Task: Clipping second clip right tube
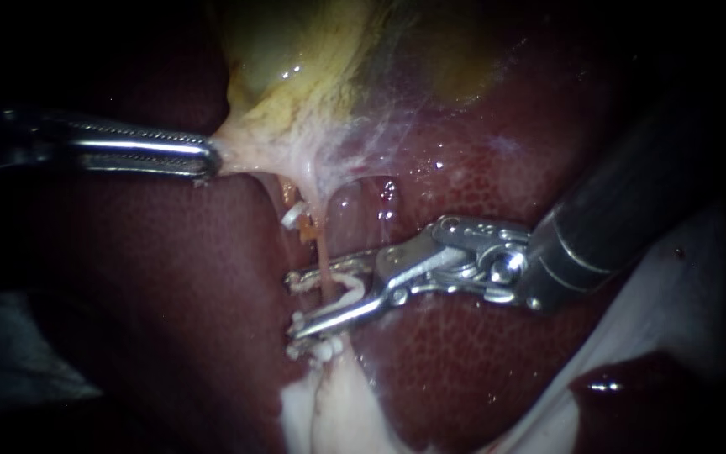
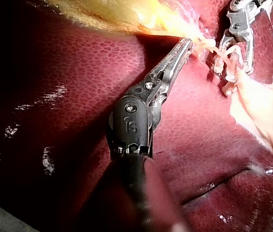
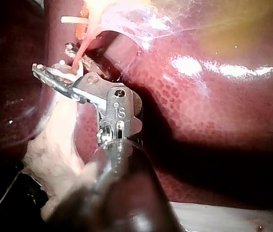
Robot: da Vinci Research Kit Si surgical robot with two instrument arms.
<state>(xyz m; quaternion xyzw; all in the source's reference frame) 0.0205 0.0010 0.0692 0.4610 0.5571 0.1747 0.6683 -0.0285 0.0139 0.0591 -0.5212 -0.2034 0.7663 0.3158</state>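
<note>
White clip (image 1: 348, 291), in right instrument (image 1: 296, 304), astride tube (image 1: 325, 252); left instrument (image 1: 209, 160) on gallbladder (image 1: 296, 84).

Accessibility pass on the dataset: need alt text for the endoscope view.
The right instrument's end effector holds a white clip around a thin pink tube over dark red liver. The left instrument grips pale tissue below the gallbladder. A second clip shows higher up.

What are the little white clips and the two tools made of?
White clips: probably plastic, opaque and matte, no glint. Right instrument: silvery tip with bright highlights, likely polished steel; shaft dark, smooth, perhaps coated. Left instrument: same shiny metal look.
</note>
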